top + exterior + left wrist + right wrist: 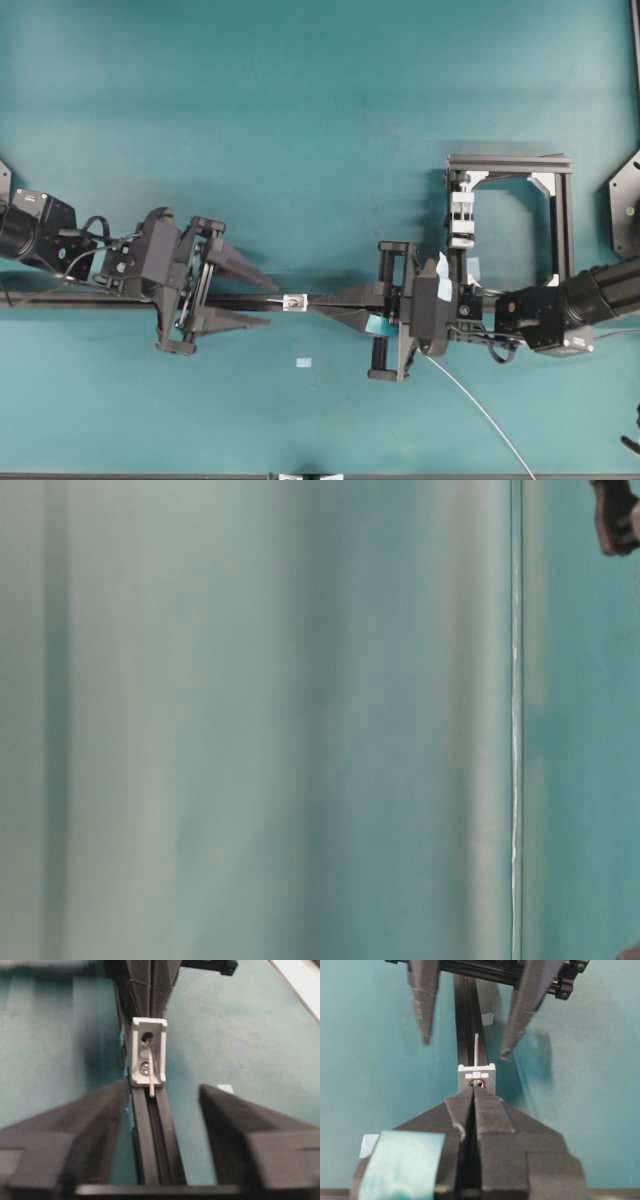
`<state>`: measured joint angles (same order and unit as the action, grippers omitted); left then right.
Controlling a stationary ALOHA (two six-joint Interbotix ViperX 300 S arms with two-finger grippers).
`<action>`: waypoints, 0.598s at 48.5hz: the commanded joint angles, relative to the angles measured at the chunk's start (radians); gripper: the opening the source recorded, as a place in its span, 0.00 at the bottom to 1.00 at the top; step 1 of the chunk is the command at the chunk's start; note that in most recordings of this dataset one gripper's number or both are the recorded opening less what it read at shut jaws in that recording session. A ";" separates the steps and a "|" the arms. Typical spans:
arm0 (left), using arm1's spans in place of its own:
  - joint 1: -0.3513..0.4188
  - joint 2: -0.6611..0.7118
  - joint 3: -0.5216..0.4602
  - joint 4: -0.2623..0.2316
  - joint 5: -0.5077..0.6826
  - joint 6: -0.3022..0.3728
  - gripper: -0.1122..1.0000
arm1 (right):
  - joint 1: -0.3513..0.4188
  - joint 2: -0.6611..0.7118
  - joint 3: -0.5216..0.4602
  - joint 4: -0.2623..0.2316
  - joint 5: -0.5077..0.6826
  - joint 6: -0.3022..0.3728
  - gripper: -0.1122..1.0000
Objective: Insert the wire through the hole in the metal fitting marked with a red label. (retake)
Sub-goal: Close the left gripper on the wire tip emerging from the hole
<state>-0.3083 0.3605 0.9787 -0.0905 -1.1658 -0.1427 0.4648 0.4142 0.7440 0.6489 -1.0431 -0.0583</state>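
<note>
The metal fitting (294, 302) sits on the black rail (230, 302) between the two grippers. In the right wrist view the fitting (477, 1074) shows a red ring round its hole. The wire (477, 1050) passes through that hole, and its short end sticks out on the far side. The left wrist view shows the fitting (148, 1057) with the wire end (151, 1087) poking toward me. My right gripper (474, 1089) is shut, tips against the fitting, and the wire (480, 410) trails out behind it. My left gripper (162, 1087) is open, its fingers (426, 1035) on either side of the wire end, not touching it.
A black square frame (565, 220) with a white clamp block (460, 215) stands at the right rear. A pale sticker (304, 363) lies on the teal table in front of the rail. Teal tape (380, 325) sits on the right gripper. The table-level view is a blur.
</note>
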 commanded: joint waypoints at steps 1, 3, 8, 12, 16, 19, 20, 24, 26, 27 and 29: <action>-0.003 -0.035 -0.009 0.002 -0.003 0.002 0.15 | -0.003 -0.014 -0.012 -0.003 -0.003 -0.002 0.12; -0.003 -0.041 -0.009 0.005 -0.003 0.003 0.10 | -0.002 -0.015 -0.012 -0.005 -0.005 -0.002 0.12; -0.003 -0.051 -0.009 0.011 -0.003 0.005 0.04 | -0.002 -0.014 -0.011 -0.003 0.000 -0.002 0.12; -0.003 -0.054 -0.009 0.015 -0.003 0.005 0.02 | -0.003 -0.015 -0.012 -0.003 0.006 -0.002 0.12; -0.003 -0.052 -0.009 0.015 -0.003 0.005 0.01 | -0.003 -0.015 -0.012 -0.005 0.006 -0.002 0.12; -0.005 -0.049 -0.009 0.018 -0.003 0.006 0.01 | -0.003 -0.015 -0.012 -0.003 0.008 -0.002 0.12; -0.003 -0.051 -0.009 0.020 -0.003 0.006 0.01 | -0.002 -0.015 -0.011 -0.003 0.008 -0.002 0.12; -0.005 -0.049 -0.009 0.023 -0.002 0.006 0.01 | -0.003 -0.014 -0.011 -0.003 0.008 -0.002 0.12; -0.005 -0.049 -0.009 0.023 -0.002 0.006 0.01 | -0.002 -0.015 -0.011 -0.003 0.006 -0.002 0.12; -0.005 -0.049 -0.009 0.025 -0.002 0.006 0.01 | -0.002 -0.014 -0.011 -0.003 0.006 -0.002 0.12; -0.006 -0.049 -0.009 0.025 -0.002 0.006 0.01 | -0.002 -0.015 -0.011 -0.003 0.006 0.000 0.12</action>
<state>-0.3083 0.3390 0.9787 -0.0736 -1.1628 -0.1381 0.4633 0.4142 0.7440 0.6473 -1.0324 -0.0583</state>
